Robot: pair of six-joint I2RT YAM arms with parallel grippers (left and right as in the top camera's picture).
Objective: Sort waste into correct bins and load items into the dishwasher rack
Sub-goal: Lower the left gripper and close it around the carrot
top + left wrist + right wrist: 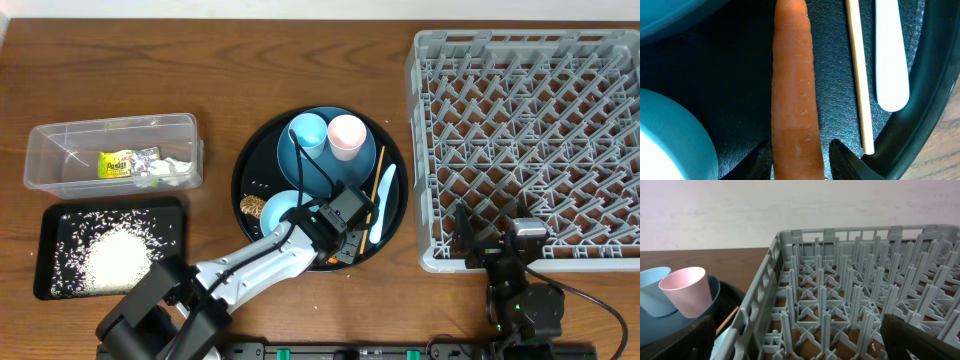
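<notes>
so this was me on the left arm, going for the orange carrot (pixel 792 90) lying on the round black tray (pixel 920 125), between the pale-blue bowl (pixel 670 145) and the thin wooden chopstick (pixel 860 75). i'd lined my left pincer (pixel 800 162) up so the carrot ran lengthwise between the jaws, one finger on each side near its thick end, because gripping across the width looked like the only hold that wouldn't roll. a sliver of dark tray showed beside one finger, so i'd call the jaws spread around it and not yet pinching. the chopstick and the pale-blue flat utensil (pixel 891 60) lay just beside it, so i figured a sloppy close could drag the stick along. my guess was the carrot belonged with the rice grains (pixel 115 255) in the shallow black tray (pixel 60 215), since the wrapper (pixel 125 162) and tissue (pixel 170 172) sat in the clear tub (pixel 110 125) and the split looked like food versus dry rubbish. my right pincer (pixel 492 235) hung spread wide and empty at the near edge of the dishwasher rack (pixel 415 150), which had nothing in it, probably parked out of the way until the cups and plate were up.
</notes>
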